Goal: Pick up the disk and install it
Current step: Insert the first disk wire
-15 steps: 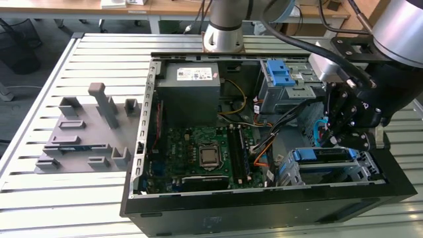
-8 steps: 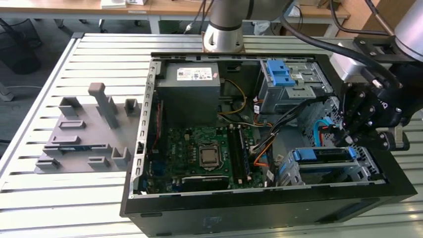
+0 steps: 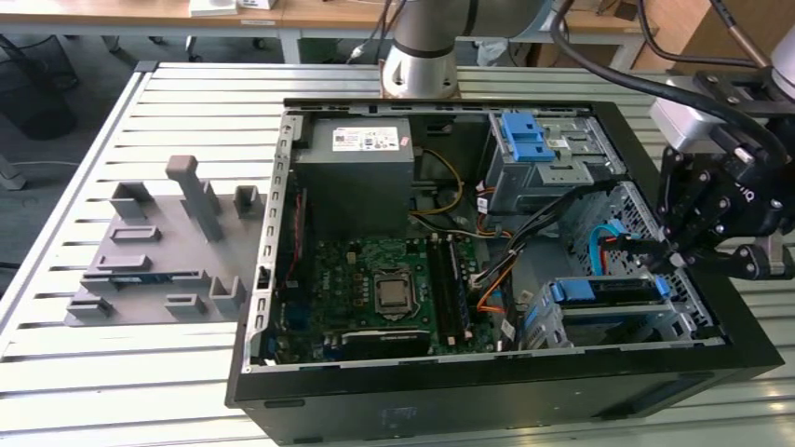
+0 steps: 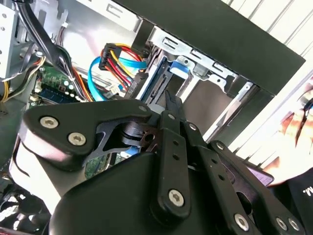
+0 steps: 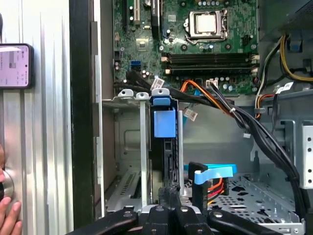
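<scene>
Your disk (image 3: 605, 291) sits edge-up in the bay (image 3: 621, 321), likely slotted home. Gripper (image 5: 172, 198) hovers at its rear edge, fingers nearly closed, holding nothing visible.

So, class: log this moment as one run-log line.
pincer: at drive cage, exterior view's right | disk: seated in cage | blue bracket tab: visible | cables: beside disk

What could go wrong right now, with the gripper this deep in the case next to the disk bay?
1. Loose cables run right beside the disk sitting in its bay; the gripper might snag or tug one.
2. The gripper hangs close to the case wall, so a sideways move may strike metal.
3. A person's hand rests near the case edge, within possible arm travel.
</scene>
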`<action>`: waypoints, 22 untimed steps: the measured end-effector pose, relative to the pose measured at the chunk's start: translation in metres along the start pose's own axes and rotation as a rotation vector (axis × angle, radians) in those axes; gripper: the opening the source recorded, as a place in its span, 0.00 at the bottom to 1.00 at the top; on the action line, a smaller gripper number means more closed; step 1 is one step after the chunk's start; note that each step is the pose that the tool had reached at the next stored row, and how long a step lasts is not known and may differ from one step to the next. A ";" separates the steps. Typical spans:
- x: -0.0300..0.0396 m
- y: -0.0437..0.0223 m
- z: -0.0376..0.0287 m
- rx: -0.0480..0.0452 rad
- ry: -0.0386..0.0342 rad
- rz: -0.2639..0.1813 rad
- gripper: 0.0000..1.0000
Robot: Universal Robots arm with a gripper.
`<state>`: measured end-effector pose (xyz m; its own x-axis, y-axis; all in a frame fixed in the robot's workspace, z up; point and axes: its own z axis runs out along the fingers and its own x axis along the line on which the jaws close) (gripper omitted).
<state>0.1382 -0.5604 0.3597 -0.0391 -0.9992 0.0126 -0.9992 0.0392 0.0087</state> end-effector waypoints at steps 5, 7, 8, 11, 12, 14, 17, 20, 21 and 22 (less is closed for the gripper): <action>-0.0107 0.0004 -0.0034 0.0031 -0.0003 0.000 0.11; -0.0175 0.0007 -0.0051 0.0061 -0.0003 0.000 0.11; -0.0203 0.0008 -0.0059 0.0075 -0.0003 0.000 0.11; -0.0259 0.0014 -0.0081 0.0106 -0.0004 0.000 0.11; -0.0263 0.0016 -0.0088 0.0116 -0.0005 0.000 0.11; -0.0264 0.0020 -0.0093 0.0126 -0.0007 0.000 0.11; -0.0264 0.0021 -0.0093 0.0128 -0.0007 0.000 0.11; -0.0265 0.0022 -0.0093 0.0128 -0.0006 0.000 0.11; -0.0265 0.0022 -0.0093 0.0128 -0.0005 0.000 0.11; -0.0266 0.0022 -0.0092 0.0128 -0.0004 0.000 0.11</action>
<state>0.1371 -0.5337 0.3686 -0.0394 -0.9991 0.0122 -0.9992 0.0393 -0.0040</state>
